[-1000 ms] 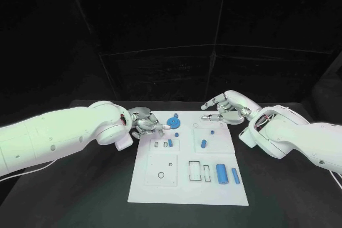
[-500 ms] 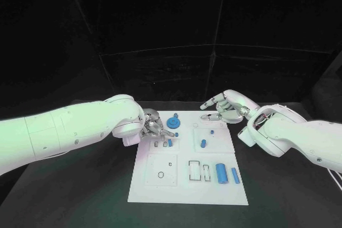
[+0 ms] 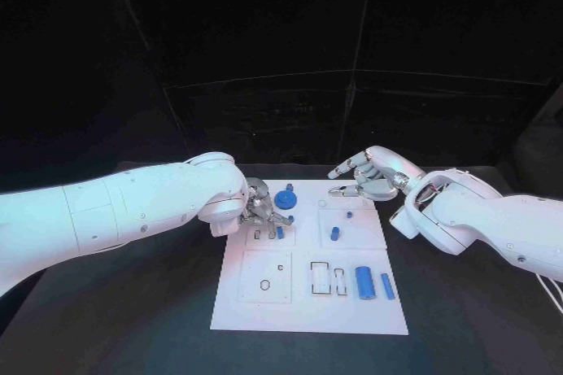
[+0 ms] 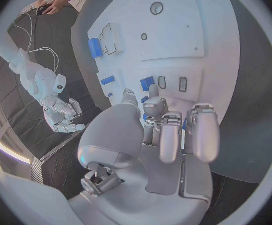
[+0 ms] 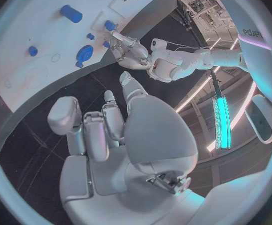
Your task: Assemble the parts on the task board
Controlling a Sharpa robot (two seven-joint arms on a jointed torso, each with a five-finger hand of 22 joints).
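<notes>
The white task board (image 3: 311,265) lies in the middle of the black table (image 3: 141,326), running from the centre of the head view down toward its lower middle.

The left hand (image 3: 260,211) sits over the board's upper left corner, coming in from the left of the frame. In the left wrist view this hand (image 4: 164,130) has its fingers (image 4: 171,137) curled down toward the board near a small blue piece (image 4: 147,83) beside two slots, and a bit of blue shows between the fingertips. Whether they actually pinch a piece cannot be told.

Just right of that hand, a round blue gear (image 3: 286,202) stands on the board near its top edge. A small blue peg (image 3: 348,218) and a short blue piece (image 3: 333,234) sit in the upper right panel. In the lower right of the board, a thick blue cylinder (image 3: 366,284) and a thinner blue rod (image 3: 387,288) lie side by side, next to a rectangular outline.

The right hand (image 3: 366,180) hovers at the upper right of the board, just beyond its top corner, fingers spread and holding nothing. The right wrist view shows the same hand (image 5: 110,130) with its fingers apart above the dark table, the board well off from it.
</notes>
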